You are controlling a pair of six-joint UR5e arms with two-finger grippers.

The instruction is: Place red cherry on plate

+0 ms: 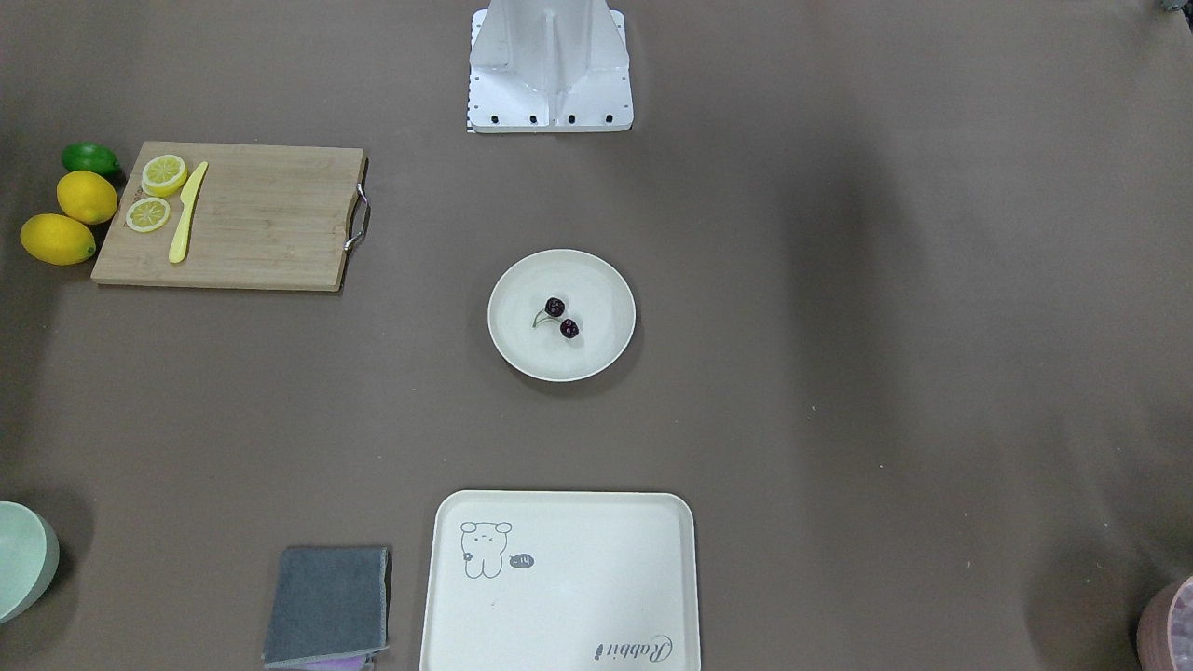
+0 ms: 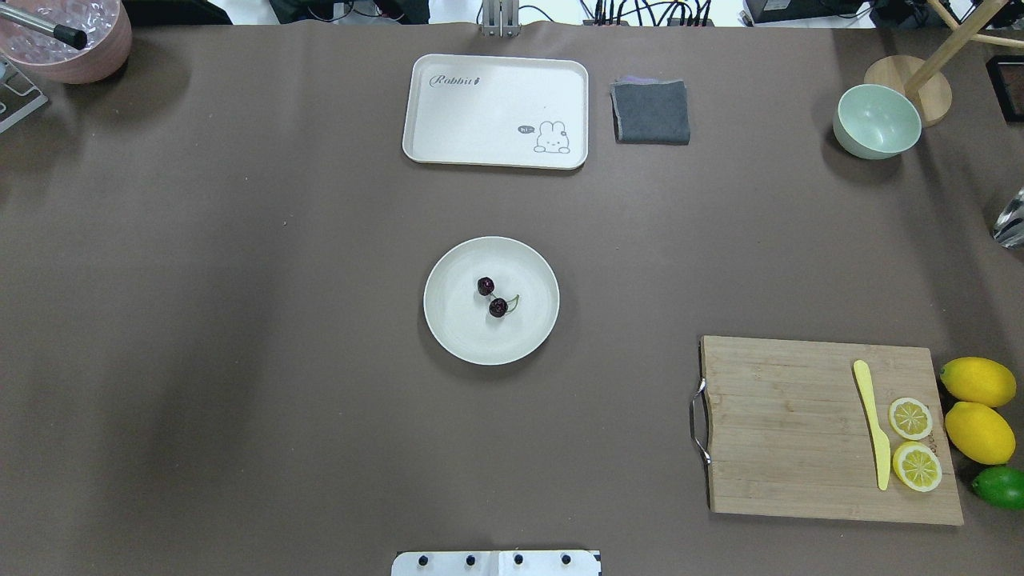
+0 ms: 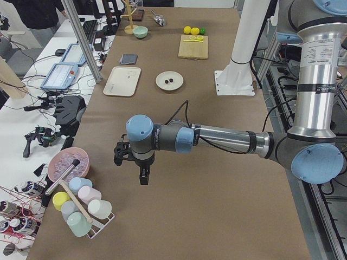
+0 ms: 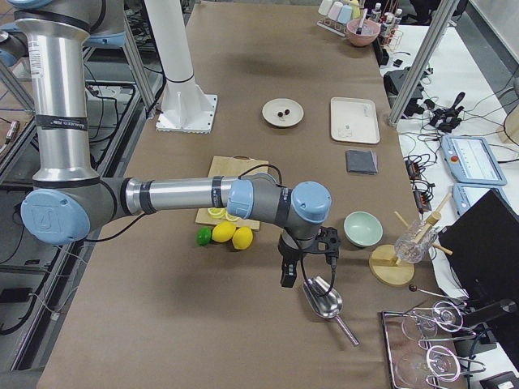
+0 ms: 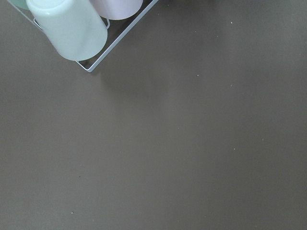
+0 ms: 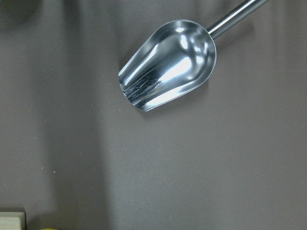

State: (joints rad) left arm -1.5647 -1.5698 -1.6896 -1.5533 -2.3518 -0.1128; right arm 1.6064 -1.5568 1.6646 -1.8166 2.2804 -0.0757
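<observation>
The red cherry, two dark fruits on thin green stems, lies inside the round off-white plate at the table's middle. Nothing touches it. My left gripper hangs over bare table at the robot's left end, beside the cup rack, far from the plate. At the opposite end my right gripper hovers high above the table, near a metal scoop. Both grippers show only in the side views, so I cannot tell if they are open or shut.
A wooden cutting board carries a yellow knife and lemon slices; whole lemons and a lime lie beside it. A cream tray, grey cloth, green bowl, pink bowl and cup rack line the edges.
</observation>
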